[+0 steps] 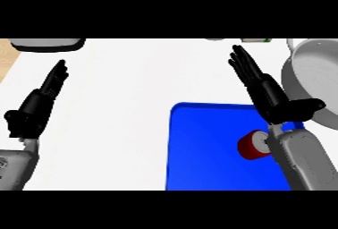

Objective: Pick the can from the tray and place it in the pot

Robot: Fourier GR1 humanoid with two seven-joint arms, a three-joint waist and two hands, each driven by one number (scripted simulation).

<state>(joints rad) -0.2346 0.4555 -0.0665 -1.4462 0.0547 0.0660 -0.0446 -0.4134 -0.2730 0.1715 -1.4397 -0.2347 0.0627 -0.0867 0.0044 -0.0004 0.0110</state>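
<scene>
Your can (252, 145) is lying on the blue tray (198, 152), tucked right against the right forearm. Your right hand (267, 91) is above the tray's far edge, fingers straight, holding nothing. Pot (310, 76) sits off to the right. Left hand (36, 107) rests relaxed at the left.

White counter (125, 112) fills the middle of the view. Up at the far left edge sits a grey, dark-rimmed dish (48, 43), only partly in view. Beside it, a strip of wooden surface (8, 58) shows at the left edge.
</scene>
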